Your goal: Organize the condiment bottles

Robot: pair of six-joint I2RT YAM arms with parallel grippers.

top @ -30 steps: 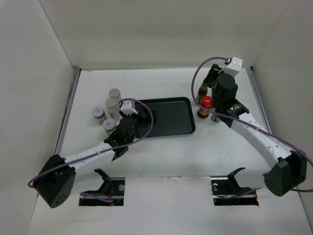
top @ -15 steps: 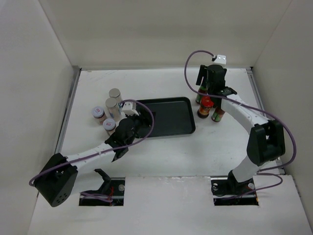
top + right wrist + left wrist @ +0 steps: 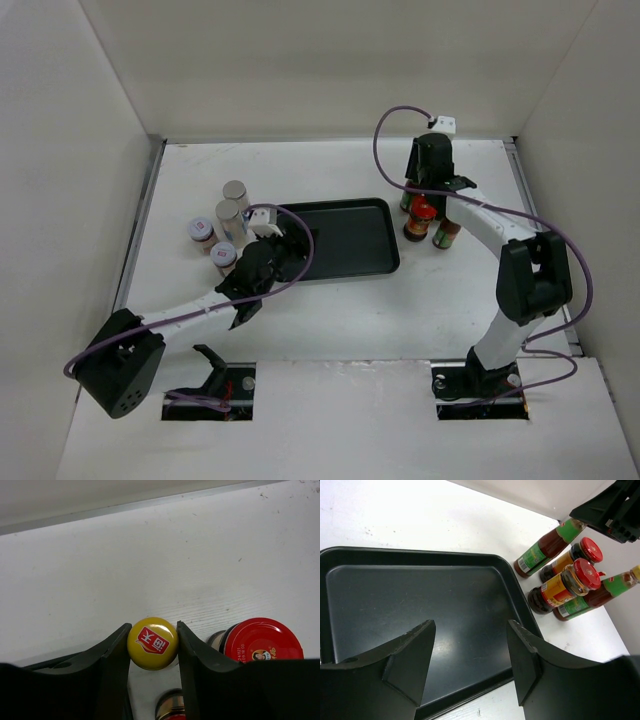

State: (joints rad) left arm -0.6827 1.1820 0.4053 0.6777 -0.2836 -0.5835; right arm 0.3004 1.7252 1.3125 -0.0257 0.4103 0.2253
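From above, you see nothing sorted yet: the black tray (image 3: 355, 240) lies bare. Left of the left claw (image 3: 290, 243) stand the silver-lidded shakers (image 3: 229, 211) and white-lidded jars (image 3: 201, 230). The right claw (image 3: 421, 165) sits over the slim dark bottles (image 3: 447, 234), right of the tray.

On the left wrist, that claw hangs half spread above the tray, holding nothing. Beyond it, the red-lidded jars (image 3: 565, 585) wear yellow labels with unreadable print.

On the right wrist, the fingers pinch one yellow cap (image 3: 152, 643). You can't read the white characters on its red badge.

A robot lab test booth: plain white panels (image 3: 350, 60) wall in a white table (image 3: 330, 320).
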